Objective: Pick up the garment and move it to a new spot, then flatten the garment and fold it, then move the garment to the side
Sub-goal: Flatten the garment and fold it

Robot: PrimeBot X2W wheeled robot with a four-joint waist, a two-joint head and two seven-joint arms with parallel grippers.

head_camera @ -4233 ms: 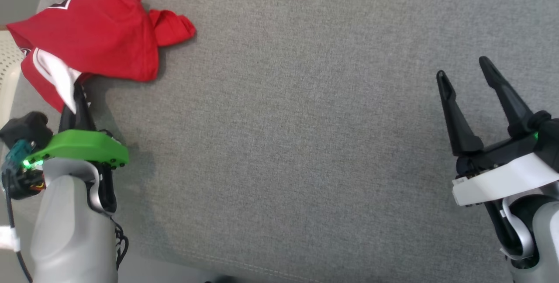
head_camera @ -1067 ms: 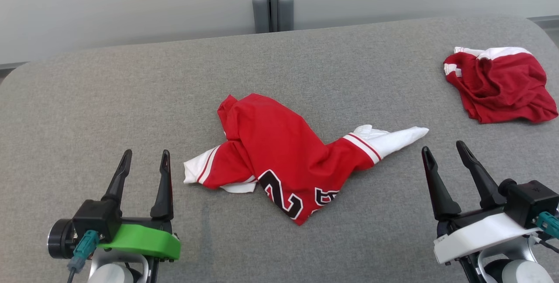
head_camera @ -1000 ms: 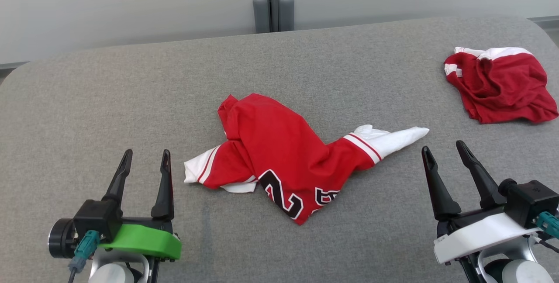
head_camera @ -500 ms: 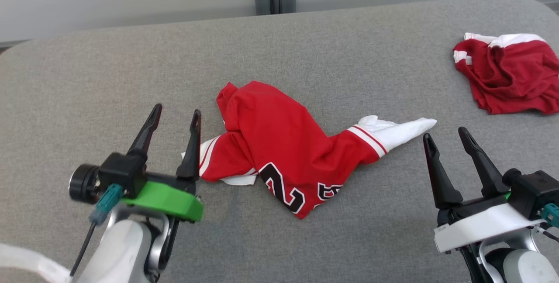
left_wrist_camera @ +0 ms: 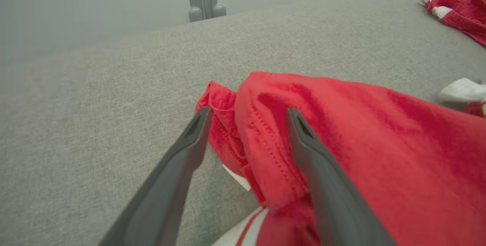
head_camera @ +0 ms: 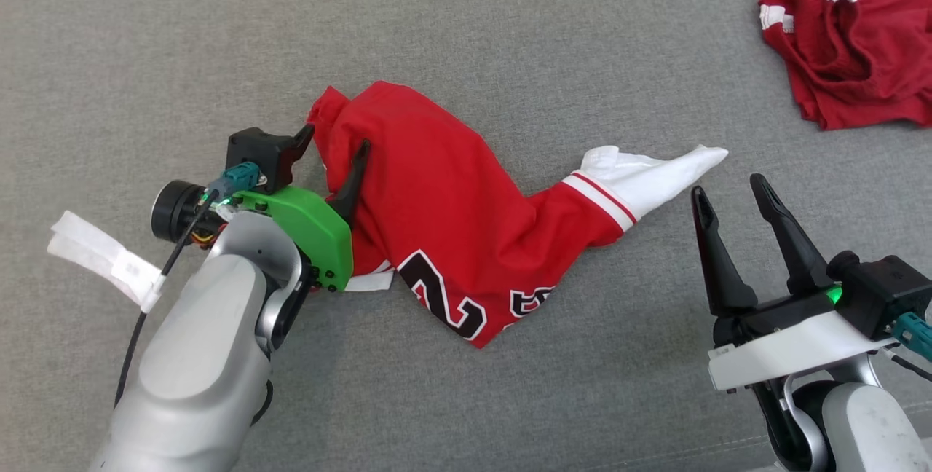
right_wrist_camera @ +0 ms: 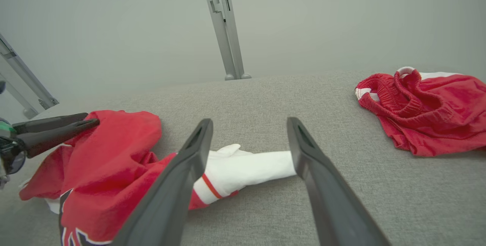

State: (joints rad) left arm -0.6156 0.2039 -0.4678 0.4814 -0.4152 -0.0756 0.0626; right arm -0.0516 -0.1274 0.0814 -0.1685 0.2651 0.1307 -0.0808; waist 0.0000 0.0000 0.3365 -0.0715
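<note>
Garment (head_camera: 437, 210), crumpled red jersey with white sleeves, black numerals

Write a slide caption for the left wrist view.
Left gripper, jaws open, straddles a bunched edge of the red jersey on the grey padded surface, not yet closed.

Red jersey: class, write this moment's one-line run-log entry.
left gripper: open around jersey edge | right gripper: open, near white sleeve, not touching | second red garment: apart
</note>
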